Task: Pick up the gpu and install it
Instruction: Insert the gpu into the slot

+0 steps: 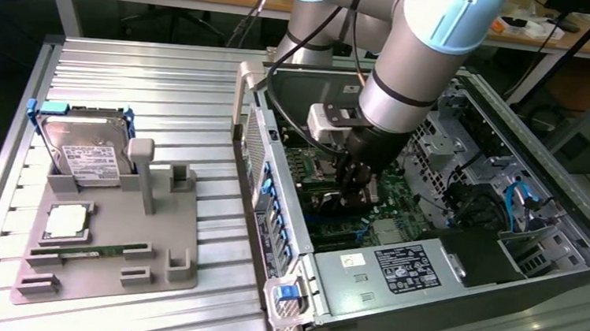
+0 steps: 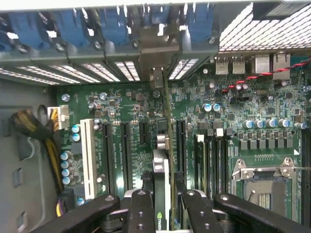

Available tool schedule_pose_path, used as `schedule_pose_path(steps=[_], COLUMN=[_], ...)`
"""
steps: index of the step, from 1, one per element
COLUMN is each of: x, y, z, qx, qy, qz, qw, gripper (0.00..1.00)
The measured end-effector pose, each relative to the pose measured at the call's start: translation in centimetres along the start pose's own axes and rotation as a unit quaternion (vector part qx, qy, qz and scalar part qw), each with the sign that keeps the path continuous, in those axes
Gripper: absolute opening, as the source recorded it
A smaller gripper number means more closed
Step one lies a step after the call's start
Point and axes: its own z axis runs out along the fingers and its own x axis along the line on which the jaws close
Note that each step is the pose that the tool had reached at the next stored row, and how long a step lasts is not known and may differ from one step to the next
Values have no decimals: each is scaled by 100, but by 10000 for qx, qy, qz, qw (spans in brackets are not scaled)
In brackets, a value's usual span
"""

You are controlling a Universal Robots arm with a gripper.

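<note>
My gripper is down inside the open computer case, over the green motherboard. It is shut on the gpu, a thin dark card seen edge-on in the wrist view. The black fingers press the card from both sides. The card stands upright between the long black expansion slots. Its pale bracket end reaches the slotted rear wall of the case. Whether the card's edge sits in a slot is hidden. In the exterior view the gpu is a dark shape under the fingers.
On the metal table at the exterior view's left, a grey fixture plate holds a hard drive in a blue frame, a processor chip and a green memory stick. Inside the case are a white slot, yellow cables and a processor socket.
</note>
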Motion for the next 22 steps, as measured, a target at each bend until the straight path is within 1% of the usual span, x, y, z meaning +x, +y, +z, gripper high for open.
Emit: schedule_pose_path(steps=[7, 8, 10, 11, 22], x=[-1, -2, -2, -1, 29], y=[0, -1, 0, 0, 1], z=[-5, -16, -39, -44, -52], qx=[1, -3, -20, -22, -23], qy=[-3, -9, -3, 0, 0], qz=[0, 0, 0, 1, 1], qw=[10000, 10000, 10000, 10000, 10000], gripper=[27, 27, 27, 27, 27])
